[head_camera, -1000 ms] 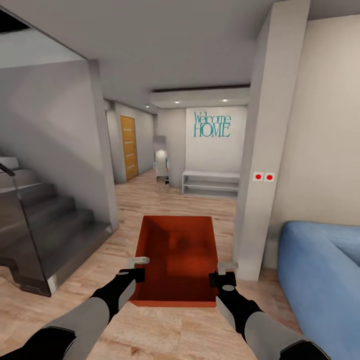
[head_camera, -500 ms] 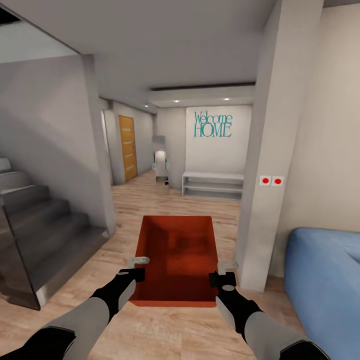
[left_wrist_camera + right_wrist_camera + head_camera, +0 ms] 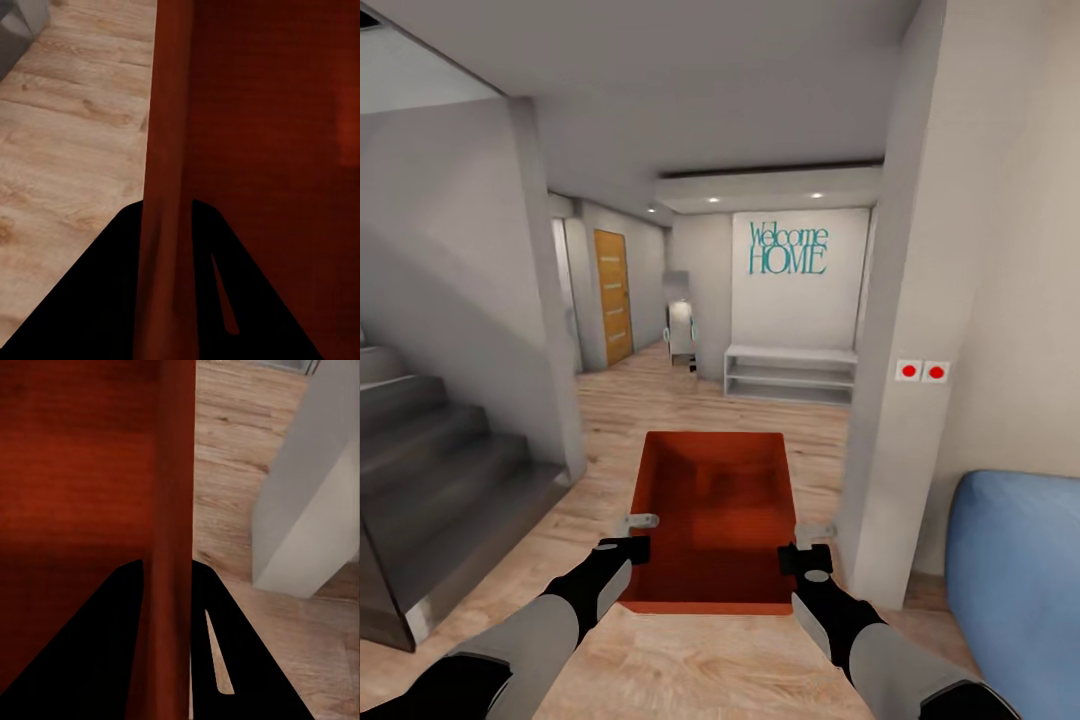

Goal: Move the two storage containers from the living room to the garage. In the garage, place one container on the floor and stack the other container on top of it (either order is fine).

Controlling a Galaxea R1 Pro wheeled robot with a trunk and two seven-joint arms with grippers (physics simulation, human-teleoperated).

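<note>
Red-orange, one storage container (image 3: 715,515) hangs clamped between two end effectors.

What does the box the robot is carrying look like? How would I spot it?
Look at the pale wood plank floor between the grey stairs and the blue sofa. Just above it hangs the storage container, gripped by the left pincer and right pincer. It is the sole red-orange, open-topped bin.
</note>
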